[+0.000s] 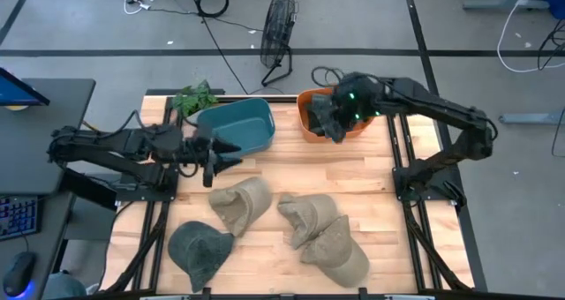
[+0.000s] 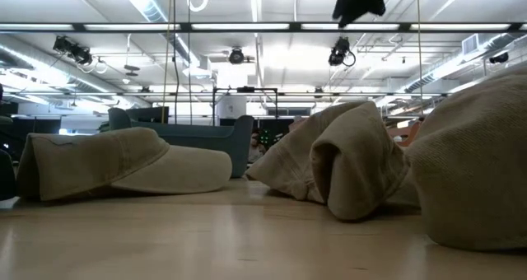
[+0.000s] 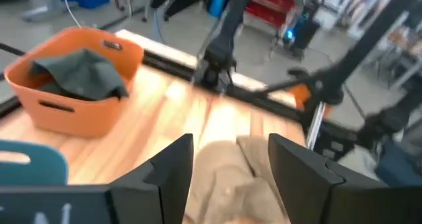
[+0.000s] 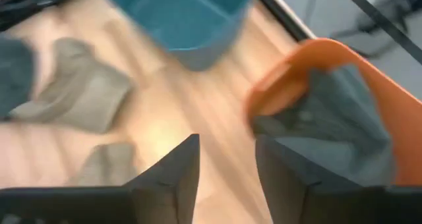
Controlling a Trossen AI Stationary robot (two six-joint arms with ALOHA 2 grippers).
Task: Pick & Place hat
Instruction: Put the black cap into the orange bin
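A dark grey hat (image 3: 82, 72) lies inside the orange bin (image 1: 309, 128) at the table's far side; the right wrist view also shows this hat (image 4: 336, 112). My right gripper (image 4: 227, 158) hovers open and empty above the bin's near-left edge (image 1: 338, 123). My left gripper (image 1: 225, 159) is open and empty, high by the blue bin (image 1: 237, 126), with a tan hat (image 3: 227, 184) beyond its fingers. Three tan hats (image 1: 243, 203) (image 1: 309, 216) (image 1: 340, 251) and a dark green hat (image 1: 201, 250) rest on the wooden table.
The blue bin stands left of the orange bin at the far edge, with a green plant (image 1: 196, 97) behind it. Metal frame rails (image 1: 402, 172) run along both sides of the table. Bare wood lies between the bins and the hats.
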